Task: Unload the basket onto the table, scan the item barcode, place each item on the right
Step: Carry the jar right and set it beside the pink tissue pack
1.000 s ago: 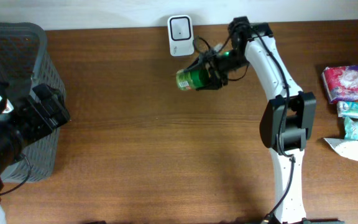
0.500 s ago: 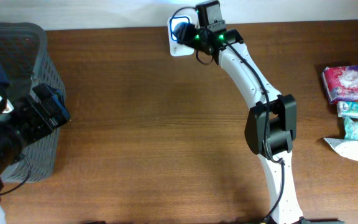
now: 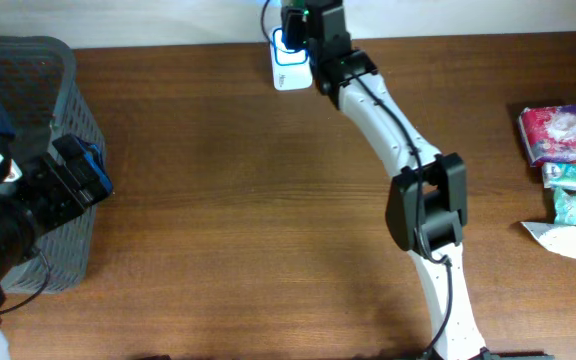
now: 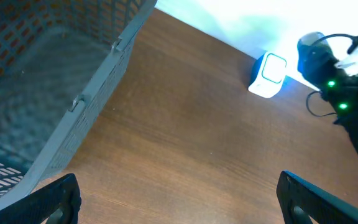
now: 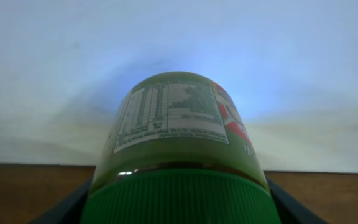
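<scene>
Green under its ribbed cap, the jar [image 5: 178,124] sits clamped between the fingers of the right gripper [image 5: 178,200], close over the white scanner [image 3: 286,66] by the wall, while the left gripper [image 4: 179,200] stands wide apart, empty, beside the grey basket [image 4: 55,93].

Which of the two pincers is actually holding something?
The right pincer, gripping the green-lidded jar by the white scanner; the left pincer hangs open and empty beside the grey basket.

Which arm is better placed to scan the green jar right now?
Right: the right gripper holds the green jar at the white scanner. The left gripper is open and empty beside the grey basket.
</scene>
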